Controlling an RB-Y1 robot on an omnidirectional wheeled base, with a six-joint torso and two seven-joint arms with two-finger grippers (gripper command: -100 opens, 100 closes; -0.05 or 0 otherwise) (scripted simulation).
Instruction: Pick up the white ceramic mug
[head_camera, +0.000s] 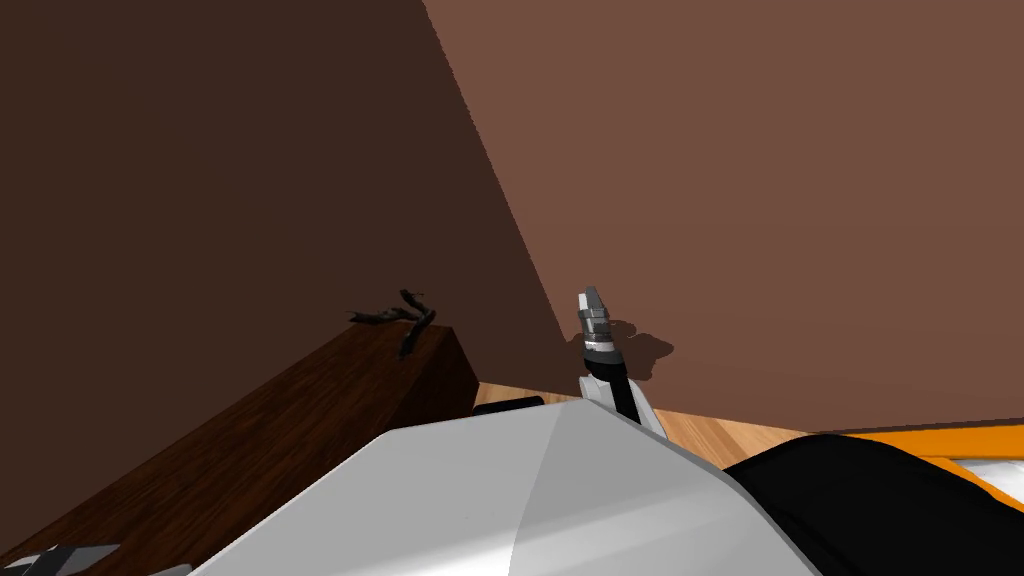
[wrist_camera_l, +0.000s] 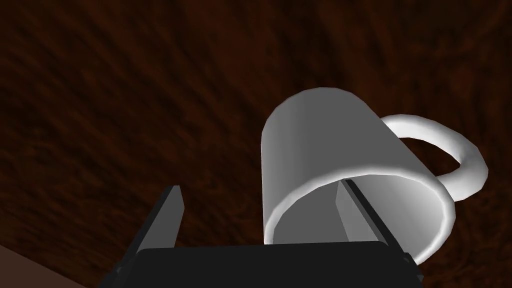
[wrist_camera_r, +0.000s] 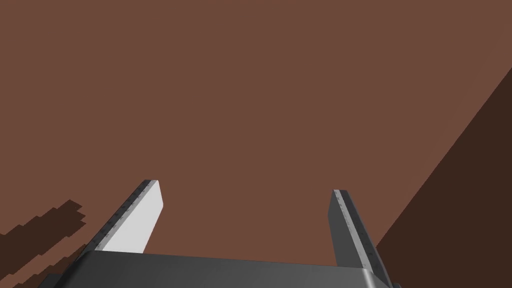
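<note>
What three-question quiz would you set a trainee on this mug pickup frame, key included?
1. True or false: the left gripper is shut on the mug.
2. Where is the left gripper's finger that is nearer the handle? A) inside the mug's mouth B) hooked through the handle C) under the mug
3. Fill in: the right gripper, facing a brown wall, is ____.

Key: 1 false, its fingers stand apart; 2 A; 3 open.
</note>
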